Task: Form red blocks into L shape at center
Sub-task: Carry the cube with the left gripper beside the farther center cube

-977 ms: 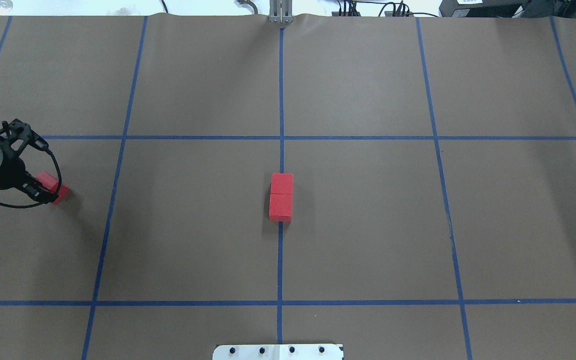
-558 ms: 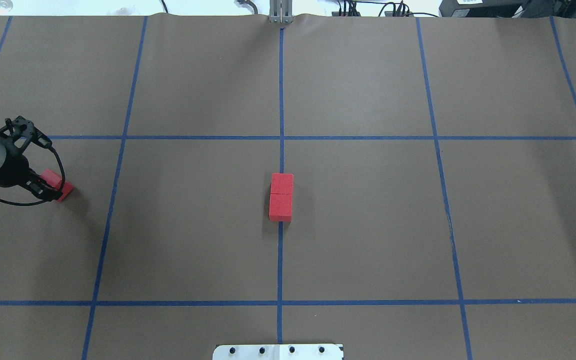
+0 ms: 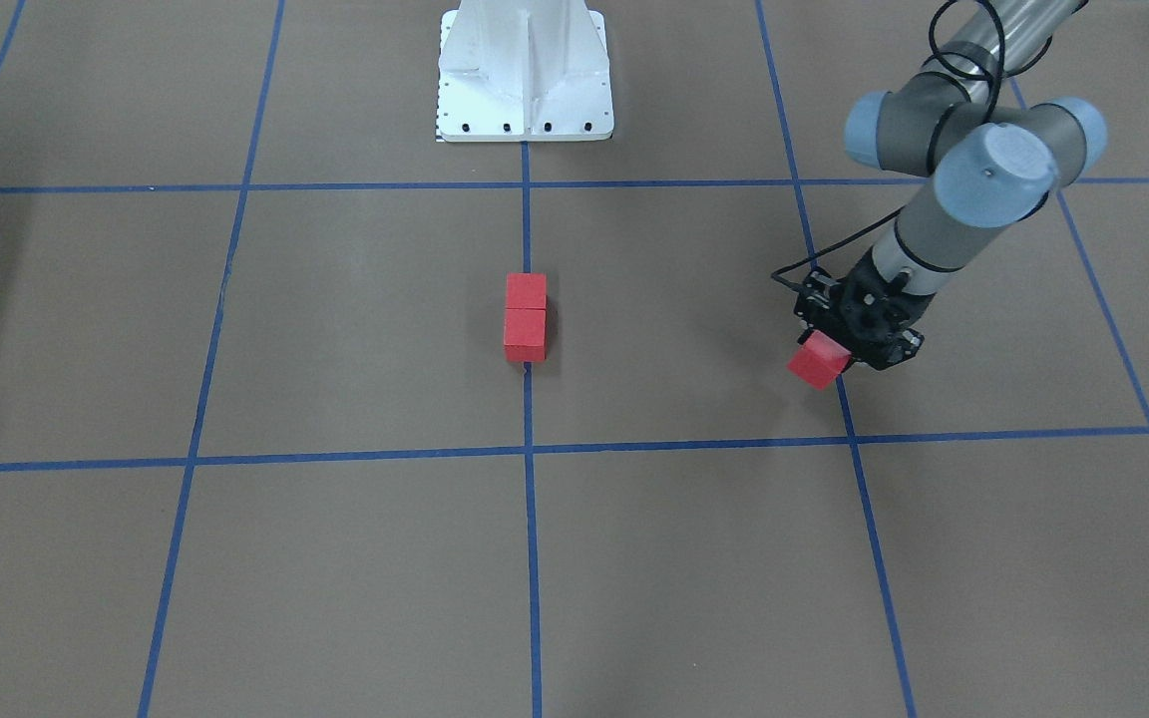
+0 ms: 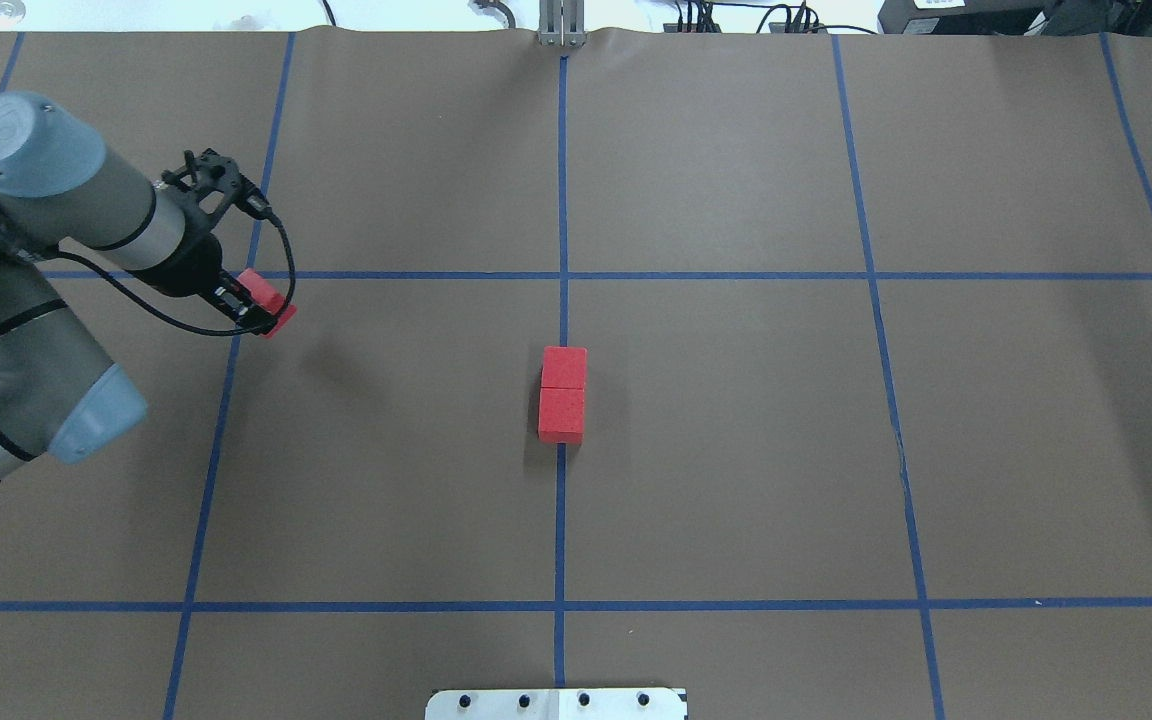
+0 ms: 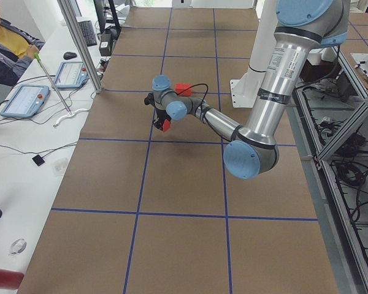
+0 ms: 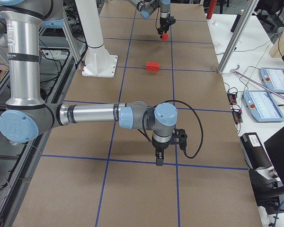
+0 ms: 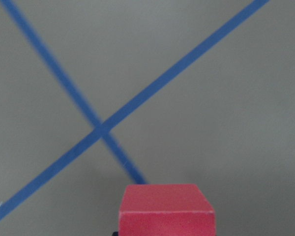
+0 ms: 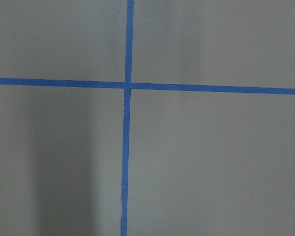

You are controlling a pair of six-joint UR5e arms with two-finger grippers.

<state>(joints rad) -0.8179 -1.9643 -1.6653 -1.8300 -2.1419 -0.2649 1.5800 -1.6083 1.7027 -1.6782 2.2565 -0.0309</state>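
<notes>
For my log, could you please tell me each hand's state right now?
Left hand: closed on a red block.
Right hand: empty; whether open or closed cannot be told.

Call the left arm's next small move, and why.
Probably carry it toward the center: the left claw is shut on the third red block, lifted near a grid crossing, while the two red blocks sit touching on the middle tape line, lacking one beside an end for the L.

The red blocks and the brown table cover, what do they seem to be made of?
The red blocks: matte, faintly speckled faces with sharp edges and no gloss, so perhaps painted wood or dense foam; the pictures cannot settle which. The brown table cover: flat, dull, wavy at its far edge, so probably paper.
</notes>
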